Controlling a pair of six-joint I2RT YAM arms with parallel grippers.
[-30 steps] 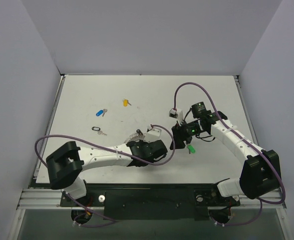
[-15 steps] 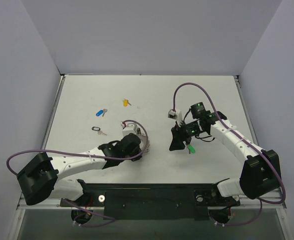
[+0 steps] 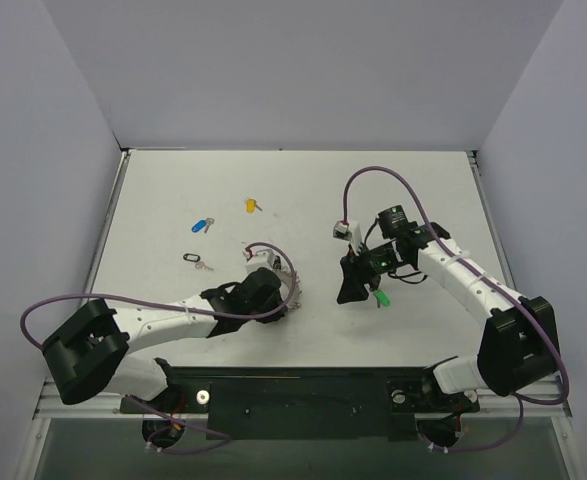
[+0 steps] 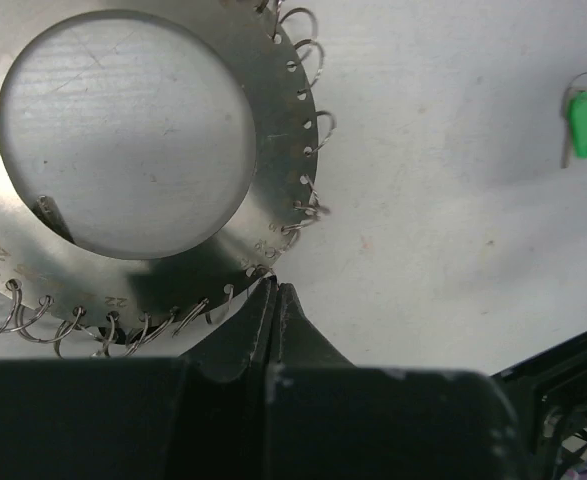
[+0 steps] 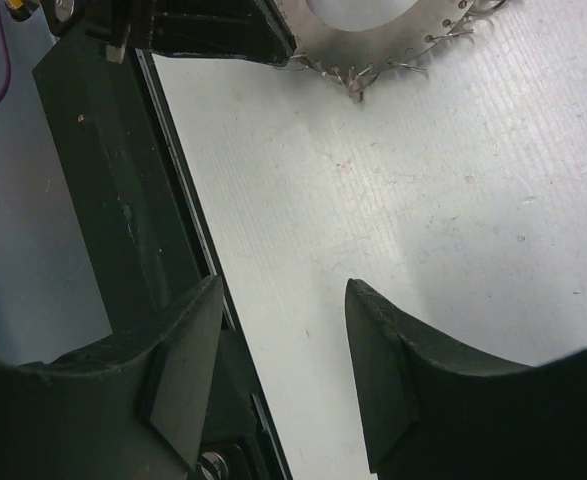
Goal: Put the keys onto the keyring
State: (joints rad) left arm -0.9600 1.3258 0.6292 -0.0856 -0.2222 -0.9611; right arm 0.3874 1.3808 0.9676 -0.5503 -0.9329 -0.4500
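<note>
Left gripper (image 4: 273, 297) closed, tips against the rim of the keyring (image 4: 278, 160), which lies flat on the table (image 3: 423, 180). Right gripper (image 5: 283, 300) open, empty, near the green-headed key (image 3: 382, 298). Blue-headed key (image 3: 203, 225), yellow-headed key (image 3: 252, 205) and black-headed key (image 3: 195, 260) lie farther left.

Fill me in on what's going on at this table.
Two arms are meant to put keys on a keyring. The left gripper is shut right at the keyring's rim, which lies flat on the table; whether it pinches the metal is unclear. The right gripper hangs open and empty near the green key lying on the table. The blue key, yellow key and black key lie loose on the left side.
</note>
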